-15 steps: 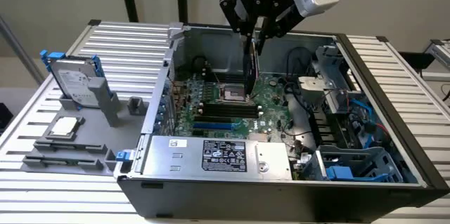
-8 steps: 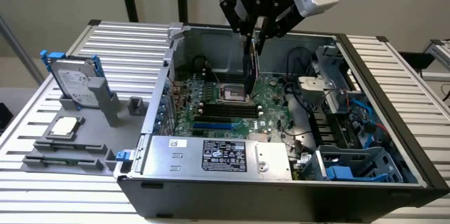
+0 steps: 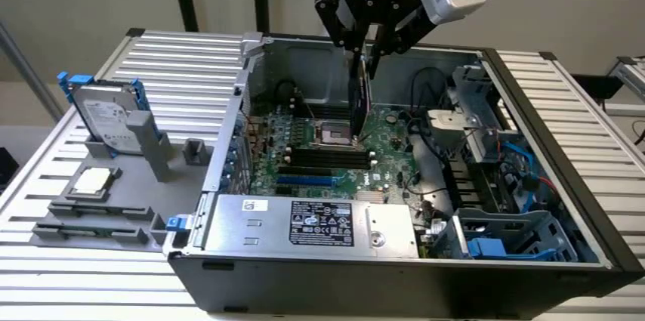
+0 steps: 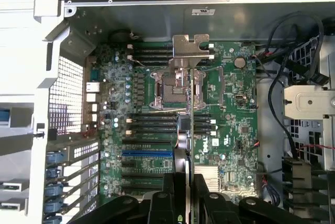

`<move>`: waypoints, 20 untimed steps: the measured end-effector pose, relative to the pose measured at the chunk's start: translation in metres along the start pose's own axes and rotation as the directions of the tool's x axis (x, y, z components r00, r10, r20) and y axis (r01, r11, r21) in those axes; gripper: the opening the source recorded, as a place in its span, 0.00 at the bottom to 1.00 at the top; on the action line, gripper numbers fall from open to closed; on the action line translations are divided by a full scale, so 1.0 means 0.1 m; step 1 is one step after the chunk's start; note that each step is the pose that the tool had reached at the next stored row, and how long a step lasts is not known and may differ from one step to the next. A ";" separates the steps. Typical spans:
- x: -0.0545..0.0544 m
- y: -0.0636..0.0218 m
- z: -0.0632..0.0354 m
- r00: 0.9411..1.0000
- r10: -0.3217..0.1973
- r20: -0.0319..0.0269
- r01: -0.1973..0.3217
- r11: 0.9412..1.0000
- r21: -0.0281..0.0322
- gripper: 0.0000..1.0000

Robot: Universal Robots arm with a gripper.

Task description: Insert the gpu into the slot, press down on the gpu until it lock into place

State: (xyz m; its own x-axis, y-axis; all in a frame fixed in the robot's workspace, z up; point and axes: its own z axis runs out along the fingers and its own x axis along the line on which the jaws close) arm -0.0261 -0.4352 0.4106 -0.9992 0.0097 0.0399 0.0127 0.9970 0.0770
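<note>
My gripper point(image 3: 365, 53) hangs over the open computer case point(image 3: 564, 185), shut on the top edge of the gpu point(image 3: 360, 102), a thin black card held upright and edge-on. In the wrist view the gpu point(image 4: 190, 93) runs as a narrow strip from between my gripper's point(image 4: 187, 192) black fingers point(image 4: 170, 198) out to its silver end bracket point(image 4: 191, 51). It hovers above the processor socket point(image 4: 172, 90) and the black memory slots point(image 4: 152, 122). The bright-blue slot point(image 3: 305, 182) point(image 4: 147, 152) lies bare on the green board, off to the side of the card and apart from it.
A silver labelled power-supply box point(image 3: 313, 223) fills the case's near side. Black cables point(image 3: 433, 155) and a drive cage point(image 3: 504, 238) crowd the exterior view's right. Outside the case, a hard drive point(image 3: 106, 121) stands in a grey holder beside grey fixtures point(image 3: 91, 223).
</note>
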 end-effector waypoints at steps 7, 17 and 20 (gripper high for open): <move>0.00 0.000 0.004 0.992 -0.126 -0.010 0.126 0.992 0.004 0.26; 0.00 -0.001 0.009 0.953 -0.303 -0.025 0.303 0.953 0.009 0.26; 0.00 -0.001 0.011 0.935 -0.354 -0.030 0.354 0.935 0.009 0.26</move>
State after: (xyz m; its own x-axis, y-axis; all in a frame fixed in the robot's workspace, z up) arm -0.0261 -0.4352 0.4095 -0.9375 -0.3457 0.0398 -0.3420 0.9365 0.0770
